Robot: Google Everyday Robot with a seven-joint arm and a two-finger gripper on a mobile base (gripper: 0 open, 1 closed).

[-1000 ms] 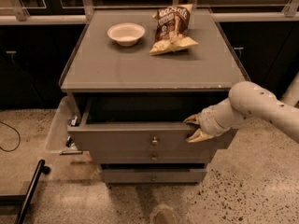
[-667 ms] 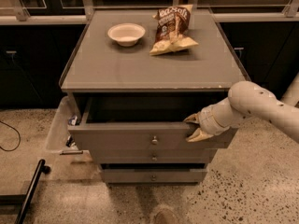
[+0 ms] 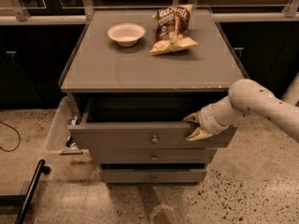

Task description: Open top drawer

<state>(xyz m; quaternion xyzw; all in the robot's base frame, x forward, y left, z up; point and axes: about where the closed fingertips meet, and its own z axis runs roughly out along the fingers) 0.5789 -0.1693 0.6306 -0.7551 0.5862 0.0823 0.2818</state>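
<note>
The top drawer [image 3: 121, 136] of the grey cabinet is pulled out partway, showing a dark gap behind its flat grey front, which has a small round metal knob [image 3: 154, 138] at the centre. My gripper [image 3: 195, 126] comes in from the right on a white arm and sits at the right part of the drawer's top edge. One yellowish finger [image 3: 191, 118] lies over the rim and one [image 3: 199, 134] lies against the front face. Two shorter drawers [image 3: 153, 158] sit shut below.
On the cabinet top [image 3: 117, 69] stand a white bowl [image 3: 126, 33] and a brown chip bag [image 3: 172, 29]. A clear bin [image 3: 63, 125] hangs at the cabinet's left side. A black bar [image 3: 30, 190] lies on the speckled floor at lower left. Dark cabinets stand behind.
</note>
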